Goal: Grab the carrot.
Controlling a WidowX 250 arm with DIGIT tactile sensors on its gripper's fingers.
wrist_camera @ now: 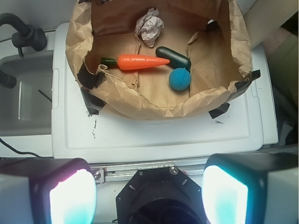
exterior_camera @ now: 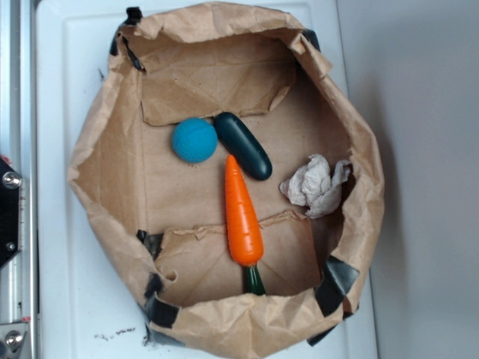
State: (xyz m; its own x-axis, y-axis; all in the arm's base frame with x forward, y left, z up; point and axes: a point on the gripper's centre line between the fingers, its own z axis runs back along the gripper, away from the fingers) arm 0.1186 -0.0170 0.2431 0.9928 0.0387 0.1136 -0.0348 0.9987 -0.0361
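while the tool (wrist_camera: 149, 191) hangs open, the carrot (exterior_camera: 243, 215) lies untouched.

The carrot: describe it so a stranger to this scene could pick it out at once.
Look inside the brown paper bag lying open on the white surface. Among the things on its floor, the carrot is the long, tapered, glossy orange toy with a short dark green stem at its thick end. Its tip points at the dark green oblong toy and the blue ball, and a crumpled white paper wad lies beside it.
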